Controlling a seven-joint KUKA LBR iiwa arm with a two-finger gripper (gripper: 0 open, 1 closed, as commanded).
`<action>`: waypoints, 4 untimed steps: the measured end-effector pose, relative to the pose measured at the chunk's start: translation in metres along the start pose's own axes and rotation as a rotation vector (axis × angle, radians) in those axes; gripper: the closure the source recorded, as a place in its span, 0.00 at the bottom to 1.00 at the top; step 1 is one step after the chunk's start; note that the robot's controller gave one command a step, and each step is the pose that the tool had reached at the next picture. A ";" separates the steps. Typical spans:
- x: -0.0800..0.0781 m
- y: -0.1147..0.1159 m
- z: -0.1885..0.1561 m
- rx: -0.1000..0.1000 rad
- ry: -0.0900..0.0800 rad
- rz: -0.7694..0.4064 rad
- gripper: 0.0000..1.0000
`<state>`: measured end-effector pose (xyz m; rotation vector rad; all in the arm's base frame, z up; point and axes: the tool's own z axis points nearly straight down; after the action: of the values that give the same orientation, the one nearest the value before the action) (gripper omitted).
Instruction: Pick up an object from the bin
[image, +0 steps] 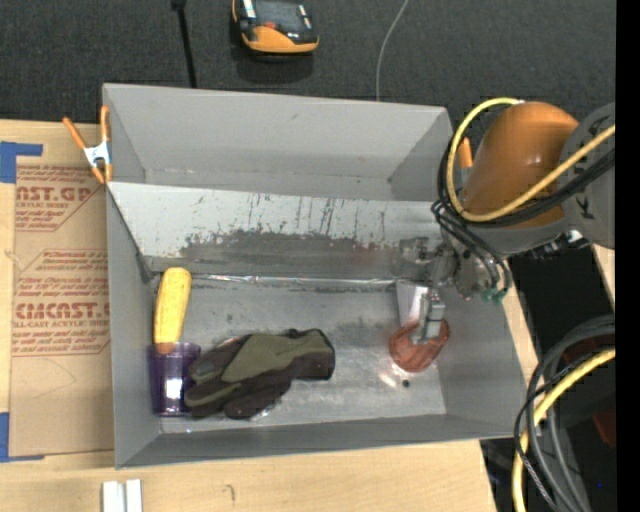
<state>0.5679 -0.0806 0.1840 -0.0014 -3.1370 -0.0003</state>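
Gripper (428, 325) down on red lump (415, 352), right side of bin (300, 395) floor. Open or closed: can't tell. Risk: pinch landing on lump's upper edge, slip-out on lift. Right wall close, possible scrape.

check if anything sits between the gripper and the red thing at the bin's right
Nothing visible does. The gripper is right over the red thing; the dark glove, purple cup and yellow corn cob lie apart on the left of the bin.
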 end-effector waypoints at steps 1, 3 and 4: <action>-0.001 0.000 -0.005 0.001 -0.007 -0.001 0.00; 0.038 0.053 0.080 -0.005 -0.001 0.077 0.00; 0.056 0.109 0.110 0.000 -0.005 -0.138 1.00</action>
<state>0.5115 0.0289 0.0747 0.2155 -3.1342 -0.0014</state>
